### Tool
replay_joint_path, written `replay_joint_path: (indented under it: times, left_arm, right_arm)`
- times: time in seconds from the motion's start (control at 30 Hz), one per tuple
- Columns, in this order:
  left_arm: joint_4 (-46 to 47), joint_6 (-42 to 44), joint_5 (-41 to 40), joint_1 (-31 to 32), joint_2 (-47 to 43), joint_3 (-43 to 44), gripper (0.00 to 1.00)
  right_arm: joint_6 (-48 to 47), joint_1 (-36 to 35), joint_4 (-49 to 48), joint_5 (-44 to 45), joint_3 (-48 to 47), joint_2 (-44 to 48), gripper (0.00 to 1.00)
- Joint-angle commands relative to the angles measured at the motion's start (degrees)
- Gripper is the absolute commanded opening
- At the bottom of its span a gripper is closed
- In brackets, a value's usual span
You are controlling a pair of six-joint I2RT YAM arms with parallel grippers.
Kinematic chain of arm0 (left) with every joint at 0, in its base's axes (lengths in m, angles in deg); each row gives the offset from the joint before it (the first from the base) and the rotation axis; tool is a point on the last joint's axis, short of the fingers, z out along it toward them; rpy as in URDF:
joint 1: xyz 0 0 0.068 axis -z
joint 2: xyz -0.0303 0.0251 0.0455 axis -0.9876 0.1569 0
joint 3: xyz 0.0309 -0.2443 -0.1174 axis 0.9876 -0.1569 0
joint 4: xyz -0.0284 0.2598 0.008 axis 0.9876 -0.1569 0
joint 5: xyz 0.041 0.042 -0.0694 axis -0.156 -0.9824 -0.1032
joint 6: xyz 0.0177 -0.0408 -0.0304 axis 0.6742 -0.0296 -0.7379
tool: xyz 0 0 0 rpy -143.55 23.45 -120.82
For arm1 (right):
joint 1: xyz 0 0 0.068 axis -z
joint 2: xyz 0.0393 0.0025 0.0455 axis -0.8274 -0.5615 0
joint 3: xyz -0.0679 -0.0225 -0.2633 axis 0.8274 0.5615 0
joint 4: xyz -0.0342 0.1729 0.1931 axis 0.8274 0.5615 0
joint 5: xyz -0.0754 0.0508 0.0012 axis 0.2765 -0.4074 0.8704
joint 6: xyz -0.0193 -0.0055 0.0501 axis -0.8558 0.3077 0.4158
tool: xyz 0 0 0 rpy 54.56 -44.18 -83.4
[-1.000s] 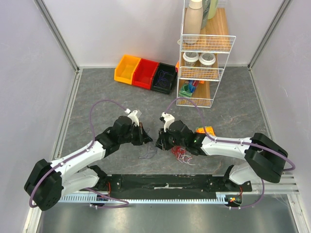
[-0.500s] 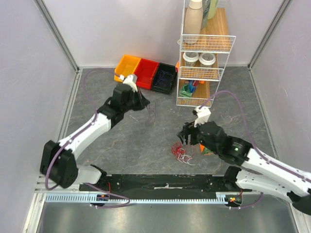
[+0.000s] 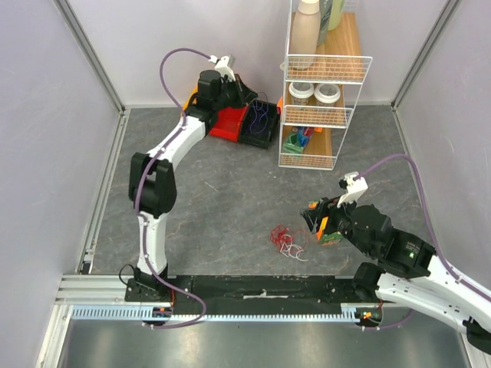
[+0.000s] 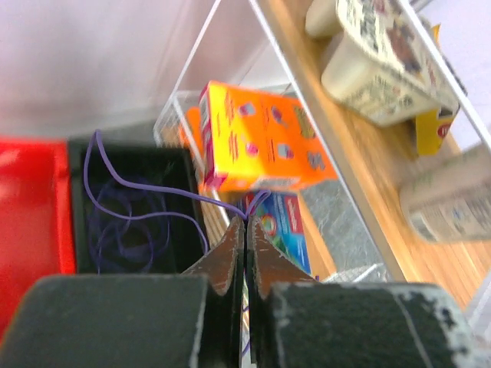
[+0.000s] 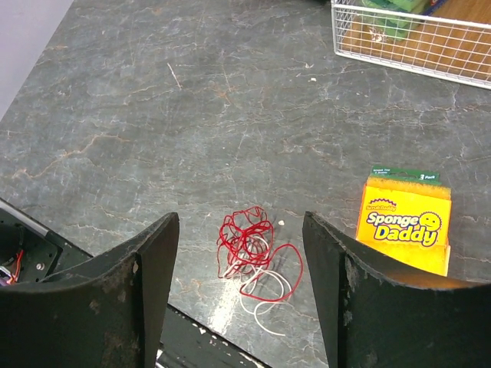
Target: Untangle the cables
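Note:
A tangle of red and white cables [image 3: 285, 239] lies on the table near the front; in the right wrist view it [image 5: 253, 249] lies just beyond my fingers. My right gripper [image 3: 313, 222] [image 5: 240, 222] is open and empty, raised to the right of the tangle. My left gripper [image 3: 245, 92] is at the back, over the black bin [image 3: 261, 132]. It [image 4: 245, 224] is shut on a thin dark blue cable [image 4: 153, 195] that runs from the fingertips down into the black bin [image 4: 77, 161], where more blue cable [image 3: 261, 116] lies coiled.
A red bin [image 3: 230, 124] adjoins the black one; an orange bin is mostly hidden by my left arm. A white wire shelf [image 3: 318, 115] with jars, bottles and boxes stands at the back right. A yellow sponge pack [image 5: 406, 222] lies right of the tangle.
My left arm swung from the table's middle to the back, carrying the blue cable over the black bin. My right arm pulled back to the right, away from the red and white tangle.

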Motion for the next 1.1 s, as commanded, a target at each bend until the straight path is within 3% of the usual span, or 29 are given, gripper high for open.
replay_joint_path:
  times: [0.0, 0.17, 0.3, 0.57, 0.73, 0.83, 1.07]
  left_arm:
    - [2.4, 1.2, 12.3, -1.4, 13.1, 19.0, 0.02]
    - [-2.8, 1.3, 12.0, -1.8, 25.5, 32.8, 0.02]
    - [-2.3, -0.6, 16.2, -3.0, 27.3, 29.7, 0.02]
    - [-9.0, 10.8, 8.5, -2.4, 21.5, 18.8, 0.02]
    - [-15.9, 10.0, 8.8, -2.2, 22.3, 20.2, 0.02]
    - [-15.6, 9.1, 7.7, -2.2, 22.2, 18.9, 0.02]
    - [-14.3, 9.1, 3.3, -0.7, 26.8, 26.9, 0.02]
  right_arm:
    - [0.0, 0.0, 0.4, 2.1, 0.8, 0.6, 0.73]
    - [-1.5, 0.1, 0.4, 3.6, -0.4, 0.6, 0.73]
    - [-2.3, 0.0, -0.9, 3.8, -0.4, 0.3, 0.74]
    - [-2.2, 0.0, -2.5, 2.7, 0.4, -2.0, 0.75]
    - [-1.3, 0.0, -3.5, 1.9, 1.3, -1.5, 0.75]
    - [-0.8, 0.0, -3.6, 1.3, 1.5, -1.5, 0.74]
    - [0.4, 0.0, -3.7, 0.8, 2.3, -0.9, 0.75]
